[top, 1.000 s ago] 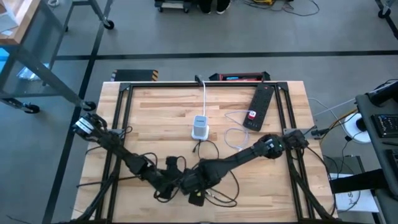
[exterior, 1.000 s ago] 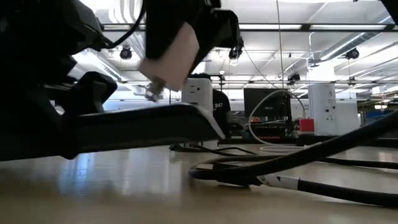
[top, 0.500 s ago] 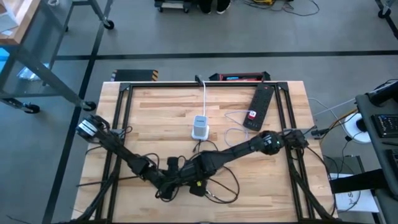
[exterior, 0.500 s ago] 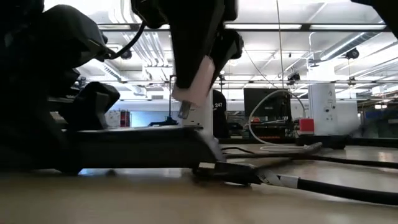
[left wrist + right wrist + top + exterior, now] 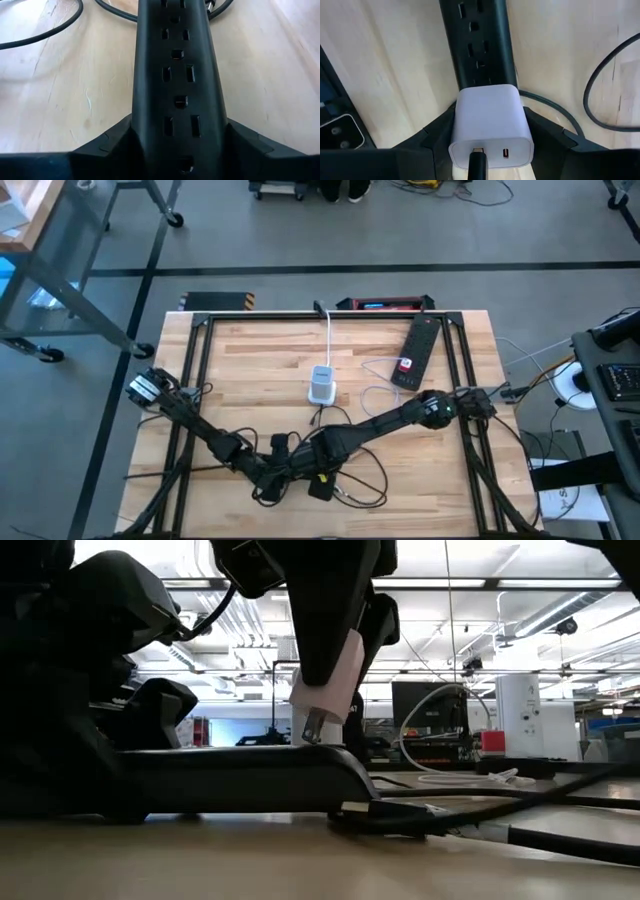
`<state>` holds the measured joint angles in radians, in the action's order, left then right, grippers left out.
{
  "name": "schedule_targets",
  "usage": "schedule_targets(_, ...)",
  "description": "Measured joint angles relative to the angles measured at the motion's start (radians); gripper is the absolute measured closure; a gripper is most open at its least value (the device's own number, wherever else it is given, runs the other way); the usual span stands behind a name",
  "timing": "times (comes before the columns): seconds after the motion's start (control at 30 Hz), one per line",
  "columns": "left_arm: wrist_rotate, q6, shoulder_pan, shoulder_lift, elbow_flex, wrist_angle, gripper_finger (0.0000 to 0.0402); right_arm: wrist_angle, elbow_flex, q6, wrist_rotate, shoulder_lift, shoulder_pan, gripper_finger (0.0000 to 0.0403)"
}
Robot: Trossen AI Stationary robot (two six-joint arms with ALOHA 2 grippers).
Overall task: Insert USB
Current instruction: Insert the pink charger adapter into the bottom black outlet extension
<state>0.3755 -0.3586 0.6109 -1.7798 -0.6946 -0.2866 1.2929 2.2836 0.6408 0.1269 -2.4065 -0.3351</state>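
Note:
A black power strip [image 5: 177, 75] lies flat on the wooden table near its near edge, and my left gripper [image 5: 177, 145] is shut on it. My right gripper [image 5: 490, 130] is shut on a white USB charger block [image 5: 490, 120] with a black cable [image 5: 477, 167] plugged into one of its ports. The low view shows the charger [image 5: 330, 685] tilted just above the strip [image 5: 230, 775], its metal prongs [image 5: 312, 726] pointing down. In the high view both grippers meet around the strip [image 5: 295, 470]. My left gripper pinches the power strip across its width, one finger [image 5: 107, 145] on each long side [image 5: 142, 125], coming in low along the strip. The strip rests flat on the table. My right gripper pinches the charger by two opposite side faces [image 5: 457, 125], near its port face, from above. The charger is lifted clear, slightly tilted, prongs down over the strip's outlets [image 5: 475, 50].
A second white charger [image 5: 320, 385] with a white cable stands mid-table. Another black power strip with a red plug block lies toward the far right. Loose black cables [image 5: 360, 480] loop beside the grippers, and black frame rails [image 5: 195, 380] line the sides.
My right gripper has carried the charger down toward the power strip and a little toward the table's far edge. The charger has tipped from a strong slant to nearly upright, so its prongs now hang just above the strip.

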Motion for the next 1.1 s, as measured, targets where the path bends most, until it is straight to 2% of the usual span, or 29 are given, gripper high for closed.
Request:
schedule_targets(0.43, 0.004, 0.002, 0.001, -0.001, 0.003, -0.016, 0.019, -0.063, -0.039, -0.023, 0.023, 0.0, 0.0, 0.0221)
schedule_targets(1.1, 0.004, -0.002, -0.002, -0.003, 0.006, -0.046, 0.019, -0.133, -0.062, -0.043, -0.045, -0.001, -0.001, 0.0221)
